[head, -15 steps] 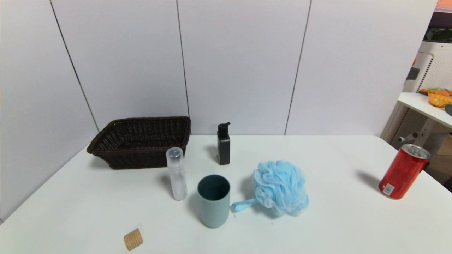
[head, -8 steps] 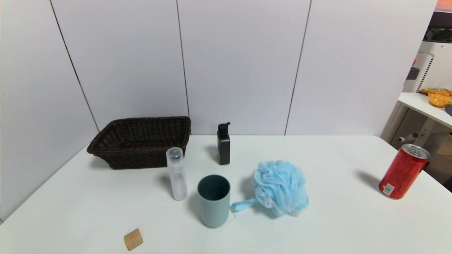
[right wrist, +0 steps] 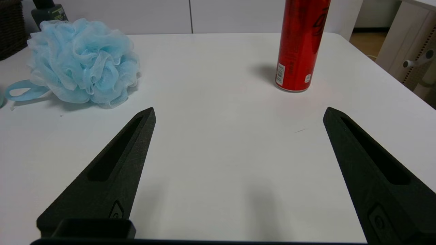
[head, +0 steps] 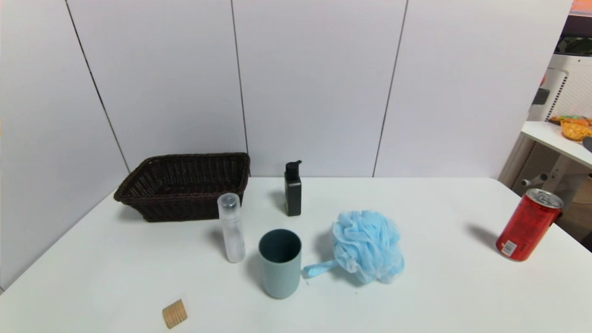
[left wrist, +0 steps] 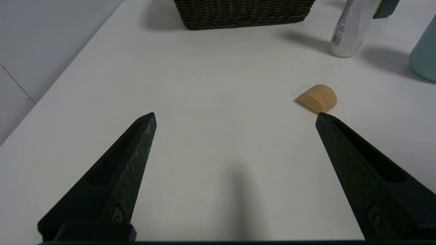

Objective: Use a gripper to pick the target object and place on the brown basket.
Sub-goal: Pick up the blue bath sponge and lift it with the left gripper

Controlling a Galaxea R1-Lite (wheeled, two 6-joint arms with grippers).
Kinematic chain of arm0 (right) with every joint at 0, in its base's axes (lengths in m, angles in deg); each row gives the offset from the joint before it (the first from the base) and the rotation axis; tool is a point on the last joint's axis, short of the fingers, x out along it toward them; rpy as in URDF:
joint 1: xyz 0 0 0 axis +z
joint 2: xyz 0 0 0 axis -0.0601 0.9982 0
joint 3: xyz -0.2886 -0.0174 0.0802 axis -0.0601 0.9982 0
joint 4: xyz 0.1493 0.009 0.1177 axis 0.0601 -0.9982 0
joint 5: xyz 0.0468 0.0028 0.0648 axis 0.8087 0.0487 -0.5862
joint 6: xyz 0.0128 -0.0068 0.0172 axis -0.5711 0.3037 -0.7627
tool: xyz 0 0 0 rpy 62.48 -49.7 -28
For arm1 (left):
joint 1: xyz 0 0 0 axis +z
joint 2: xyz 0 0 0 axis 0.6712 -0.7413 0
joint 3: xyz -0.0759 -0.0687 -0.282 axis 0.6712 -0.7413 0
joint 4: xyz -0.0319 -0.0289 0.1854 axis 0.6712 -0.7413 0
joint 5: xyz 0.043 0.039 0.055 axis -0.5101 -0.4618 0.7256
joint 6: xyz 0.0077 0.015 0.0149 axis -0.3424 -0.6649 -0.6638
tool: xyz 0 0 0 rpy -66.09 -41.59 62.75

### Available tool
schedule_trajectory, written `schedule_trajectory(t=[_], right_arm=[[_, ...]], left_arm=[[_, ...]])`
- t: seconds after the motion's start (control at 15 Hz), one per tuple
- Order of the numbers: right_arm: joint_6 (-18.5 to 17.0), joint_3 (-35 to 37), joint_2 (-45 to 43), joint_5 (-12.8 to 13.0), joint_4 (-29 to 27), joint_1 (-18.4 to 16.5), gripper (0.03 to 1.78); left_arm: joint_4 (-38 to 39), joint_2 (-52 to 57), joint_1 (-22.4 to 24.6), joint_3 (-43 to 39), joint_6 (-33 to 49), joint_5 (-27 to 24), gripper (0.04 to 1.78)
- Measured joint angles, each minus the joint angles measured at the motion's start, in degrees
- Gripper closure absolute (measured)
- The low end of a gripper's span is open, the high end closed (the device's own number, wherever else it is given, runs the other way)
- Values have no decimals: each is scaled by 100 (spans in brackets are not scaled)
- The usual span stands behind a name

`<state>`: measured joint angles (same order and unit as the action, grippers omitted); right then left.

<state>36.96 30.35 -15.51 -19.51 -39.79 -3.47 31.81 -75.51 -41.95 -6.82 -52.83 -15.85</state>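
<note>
The light blue mesh bath pouf (head: 368,245) lies on the white table near its middle, its ribbon loop (head: 319,268) pointing toward the cup. It also shows in the right wrist view (right wrist: 83,61). The dark brown wicker basket (head: 182,186) stands at the back left against the wall; its wall also shows in the left wrist view (left wrist: 243,13). Neither gripper shows in the head view. My left gripper (left wrist: 235,115) is open and empty over the table's near left part. My right gripper (right wrist: 239,110) is open and empty over the near right part, apart from the pouf.
A grey-blue cup (head: 280,263) stands just left of the pouf. A clear bottle (head: 232,227) and a black pump bottle (head: 292,189) stand behind it. A red can (head: 528,225) is at the right edge. A small tan ridged block (head: 174,313) lies front left.
</note>
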Motion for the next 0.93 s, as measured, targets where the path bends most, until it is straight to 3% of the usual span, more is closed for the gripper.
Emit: schedule_trajectory(t=[0.2, 0.6, 0.93], right_arm=[[1, 0, 0, 0, 1, 0, 11], [-2, 0, 0, -2, 1, 2, 11], [0, 0, 0, -2, 0, 0, 11]], left_arm=[[10, -695, -54, 674, -138, -4, 13], [-15, -2572, -349, 3045, -634, -78, 13], [-12, -4487, -1525, 4927, -1003, -386, 13]])
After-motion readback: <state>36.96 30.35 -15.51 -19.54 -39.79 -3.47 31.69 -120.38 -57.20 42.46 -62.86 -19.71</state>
